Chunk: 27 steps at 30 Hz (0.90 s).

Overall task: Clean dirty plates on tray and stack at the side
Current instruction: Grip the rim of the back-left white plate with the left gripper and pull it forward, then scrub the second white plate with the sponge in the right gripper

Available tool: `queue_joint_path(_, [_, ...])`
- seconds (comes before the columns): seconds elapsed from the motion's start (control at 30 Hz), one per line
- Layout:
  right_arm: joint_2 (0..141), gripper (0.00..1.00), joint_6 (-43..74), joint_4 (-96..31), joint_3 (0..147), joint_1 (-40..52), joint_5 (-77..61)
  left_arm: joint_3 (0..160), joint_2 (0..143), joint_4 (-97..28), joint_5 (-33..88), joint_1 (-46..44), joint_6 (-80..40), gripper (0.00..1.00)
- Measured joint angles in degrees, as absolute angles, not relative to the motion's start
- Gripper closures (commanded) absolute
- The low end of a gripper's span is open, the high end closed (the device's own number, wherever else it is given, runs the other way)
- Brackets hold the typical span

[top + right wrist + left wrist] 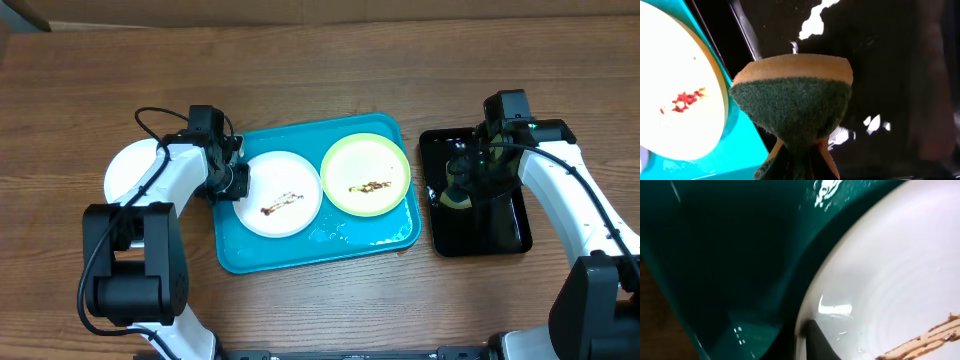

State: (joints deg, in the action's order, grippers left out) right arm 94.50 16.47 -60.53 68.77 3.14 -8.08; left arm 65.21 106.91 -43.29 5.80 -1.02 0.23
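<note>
Midway through the cleaning, judging by the layout. At the middle of the tabletop, the tray (330, 252), with two dirty plates inside: a white plate (285, 185) in its left half, streaked with brown sauce, and a green-rimmed plate (366, 172) in its right half, likewise smeared. Toward the left edge of the tabletop, off the tray, a third white plate (122, 172), partly hidden under the left arm. Probably the start of the stack, though impossible to say whether clean.

At the left rim of the white plate in the tray, the left gripper (236, 182). Both dark fingertips (815, 340) visible in the wrist view, one on each side of the rim, nearly closed on it. Near the right edge, over the black tray (500, 235), the right gripper (468, 182), fingers clamped tight on a green-and-yellow sponge (792, 100), pinched to a waist.

Next, most likely: steady the white plate with the left, carry the sponge across, scrub along the sauce streak, then lift the plate out and set it on the one at the left. Calls for passing over the tray's raised rim and the green-rimmed plate without dragging through its smear.
</note>
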Motion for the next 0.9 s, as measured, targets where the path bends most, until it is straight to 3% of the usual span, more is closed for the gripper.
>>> queue_joint_path(0.23, [94.50,0.96,14.72,-60.40,68.77,3.38,-9.15,65.32,106.74,-49.87,7.35,-1.23,-4.01,0.96])
queue_joint_path(0.4, [94.50,0.96,10.50,-57.63,68.77,5.93,-18.28,65.30,106.74,-52.64,7.49,-1.69,-6.09,0.96])
queue_joint_path(0.67, [94.50,0.96,9.06,-47.48,68.77,19.97,-29.10,65.04,106.74,-57.41,7.46,-1.89,-7.90,0.96])
queue_joint_path(0.9, [94.54,0.96,15.46,-34.87,68.75,32.42,-30.68,64.75,106.85,-59.44,7.46,-1.89,-9.13,0.96])
